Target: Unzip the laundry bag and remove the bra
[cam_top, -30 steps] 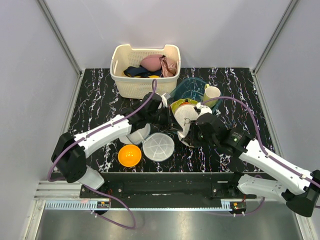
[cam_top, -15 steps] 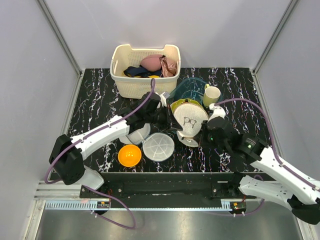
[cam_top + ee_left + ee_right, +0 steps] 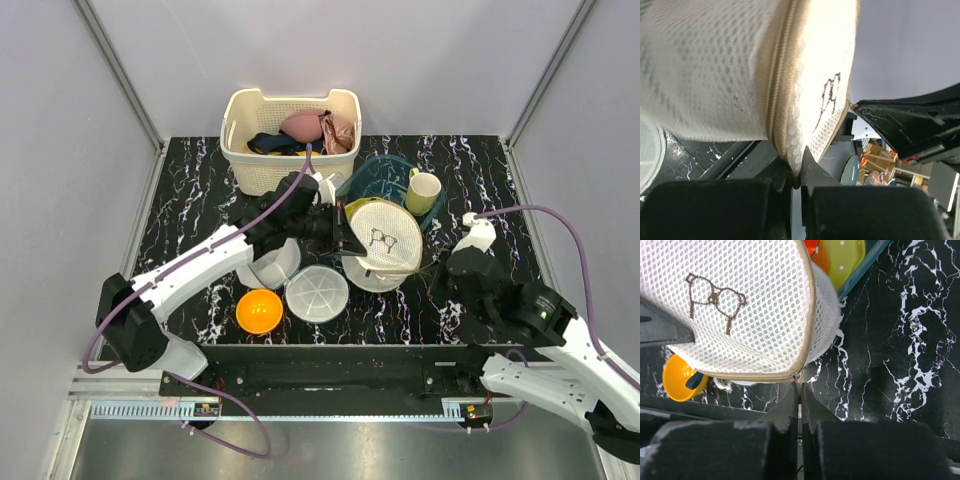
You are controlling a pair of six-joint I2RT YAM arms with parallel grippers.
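The laundry bag (image 3: 385,240) is near the middle of the table (image 3: 190,210), a little toward 3 o'clock. It is tipped up on edge with its logo (image 3: 715,297) face turned to the cameras. The stretch of zip (image 3: 811,315) that shows in both wrist views looks shut, so the unzipping is judged barely begun. The bra cannot be made out through the mesh and is presumably inside.

At the bag's 9 o'clock, the left gripper (image 3: 796,167) is clamped tight on the seam beside the zip. This grip appears meant to hold the case off the table and brace it, so that a pull on the slider meets resistance rather than dragging the whole bag along.

At the bag's 4 o'clock, the right gripper (image 3: 800,392) has its fingers pressed fully together just below the tan corner where the zip tape ends. Whether a pull tab is pinched between them cannot be told, since nothing is plainly visible in the slit. A thin thread seems to run from the bag toward that arm in the overhead view.

A teal bin (image 3: 385,170) and a cup (image 3: 424,188) stand at the bag's 12 to 1 o'clock. The cream basket (image 3: 245,165) is at 11 o'clock. A white ribbed dish (image 3: 317,293) and an orange bowl (image 3: 259,310) are at 7 to 8 o'clock.
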